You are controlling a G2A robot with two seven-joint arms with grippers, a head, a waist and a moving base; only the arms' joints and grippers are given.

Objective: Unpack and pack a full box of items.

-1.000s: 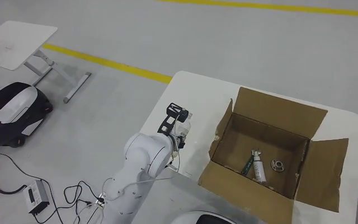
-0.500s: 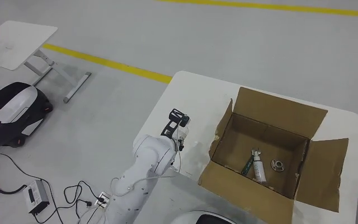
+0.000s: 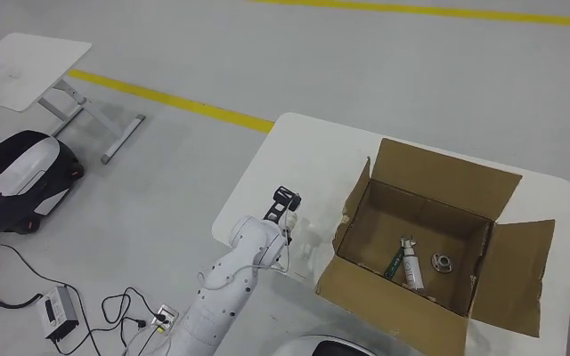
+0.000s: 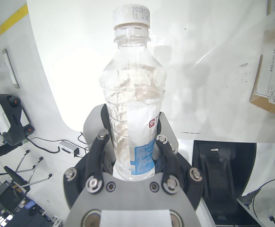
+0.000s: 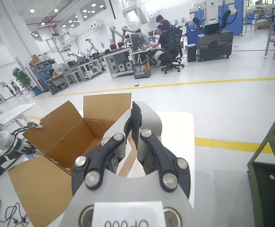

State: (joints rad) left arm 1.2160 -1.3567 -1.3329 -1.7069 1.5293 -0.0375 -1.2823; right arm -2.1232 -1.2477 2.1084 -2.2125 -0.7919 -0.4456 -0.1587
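**Left gripper.** The left gripper [image 4: 134,129] is closed on a clear plastic bottle [image 4: 133,90]. One finger [image 4: 101,137] presses on each side of the bottle's lower, labelled section. The bottle has a white cap [image 4: 131,14] and a white and blue label. The cap end points away from the wrist, toward the white table [image 4: 193,43].

**Position.** In the top view, the left arm [image 3: 254,245] stands over the near-left edge of the table [image 3: 303,151]. It is left of the cardboard box [image 3: 445,173] and apart from it. The bottle is outside the box. The views do not show whether the bottle touches the table surface.

**Right gripper.** The right gripper [image 5: 135,114] is closed, with its dark pads pressed together and nothing between them. It hangs above the table on the right side of the box [image 5: 64,133].

**Box.** The box stands on the right part of the table with all flaps folded outward. Three items lie on the box floor, toward its near-right side:
- a white spray bottle [image 3: 412,267], lying on its side;
- a slim green item [image 3: 393,263], just left of the spray bottle;
- a small round metal part [image 3: 441,262], just right of the spray bottle.
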